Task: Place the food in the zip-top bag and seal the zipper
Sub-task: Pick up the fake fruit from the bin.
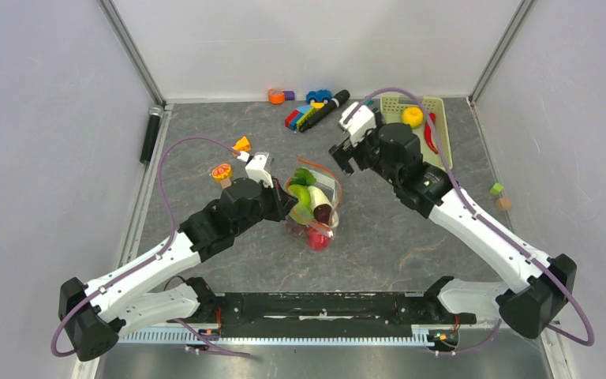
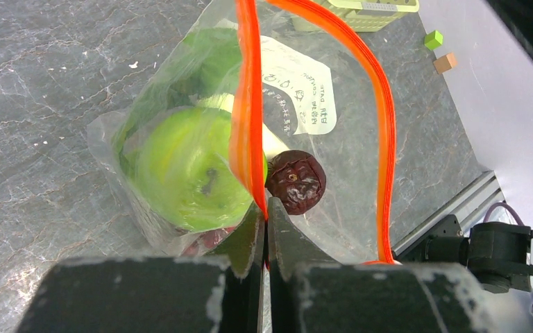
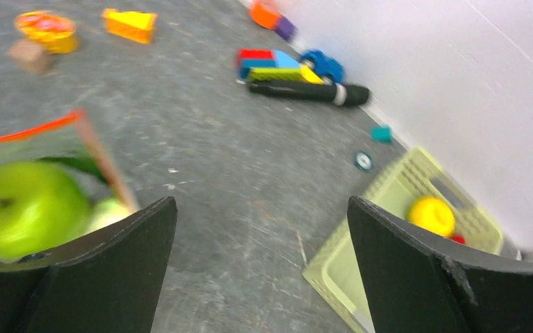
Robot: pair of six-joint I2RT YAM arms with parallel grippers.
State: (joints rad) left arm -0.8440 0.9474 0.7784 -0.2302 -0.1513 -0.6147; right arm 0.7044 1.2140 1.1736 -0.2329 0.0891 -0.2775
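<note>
Right now I am pinching the zipper (image 2: 248, 104) in my left claw (image 2: 265, 208), holding the zip-top bag (image 2: 347, 180) open mid-tabletop (image 1: 410, 237), green fruit (image 2: 187, 166) inside. My right claw (image 3: 260, 270) is hanging released and empty. Next, I judge, it should be fetching the yellow fruit (image 3: 432, 215) from the basket (image 3: 361, 257).

Left end effector (image 2: 265, 209) clamped, right (image 3: 260, 208) spread

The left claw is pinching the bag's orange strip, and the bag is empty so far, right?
Not empty. The left wrist view shows the left claw pinching the orange strip, but the bag already holds a green fruit and a dark red one.
</note>
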